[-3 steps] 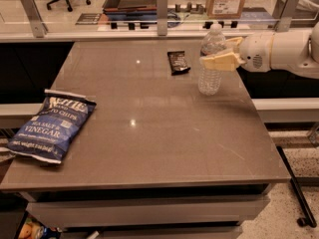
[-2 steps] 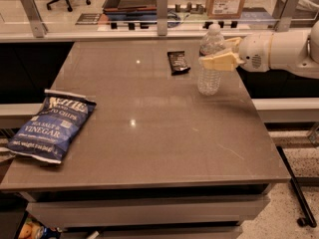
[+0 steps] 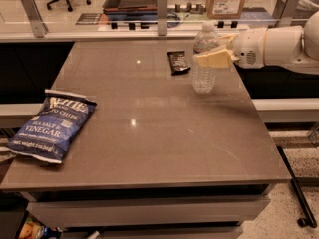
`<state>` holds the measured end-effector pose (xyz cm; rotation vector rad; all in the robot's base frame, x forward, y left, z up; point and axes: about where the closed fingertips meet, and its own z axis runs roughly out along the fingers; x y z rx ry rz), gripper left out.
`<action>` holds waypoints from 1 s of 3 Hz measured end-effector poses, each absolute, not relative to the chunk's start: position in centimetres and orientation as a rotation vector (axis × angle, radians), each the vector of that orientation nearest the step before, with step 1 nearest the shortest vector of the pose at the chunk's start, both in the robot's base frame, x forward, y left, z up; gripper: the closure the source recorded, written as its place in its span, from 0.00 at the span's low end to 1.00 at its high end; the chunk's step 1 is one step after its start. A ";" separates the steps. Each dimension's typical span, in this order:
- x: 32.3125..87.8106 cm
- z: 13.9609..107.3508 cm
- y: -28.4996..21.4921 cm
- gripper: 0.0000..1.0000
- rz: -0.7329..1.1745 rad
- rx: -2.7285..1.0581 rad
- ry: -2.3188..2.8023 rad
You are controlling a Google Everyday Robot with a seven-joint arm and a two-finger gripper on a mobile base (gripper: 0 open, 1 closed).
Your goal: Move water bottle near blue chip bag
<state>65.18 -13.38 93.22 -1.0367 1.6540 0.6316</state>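
Clearly the grasp was the step in hand: the white arm reached in from the right, and its gripper point(image 3: 208, 53) sat at the far right of the grey bench point(image 3: 149, 108), its yellowish jaws closed on the upper body of the clear ribbed plastic water bottle with a white cap point(image 3: 203, 78). That bottle stood upright with its base apparently on the bench, just right of a small black snack wrapper point(image 3: 178, 62). Well apart, at the near left edge, lay the dark blue crinkly pillow-shaped chip bag point(image 3: 50, 126). Next, judging from this, the bottle needed lifting and carrying left and nearer across the bare middle, then setting down upright beside the bag without touching it.
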 end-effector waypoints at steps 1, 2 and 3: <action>64.4 94.5 -10.6 1.00 0.658 -1.067 1.629; 63.2 95.2 -7.7 1.00 0.689 -1.088 1.594; 61.1 95.3 -4.2 1.00 0.718 -1.101 1.554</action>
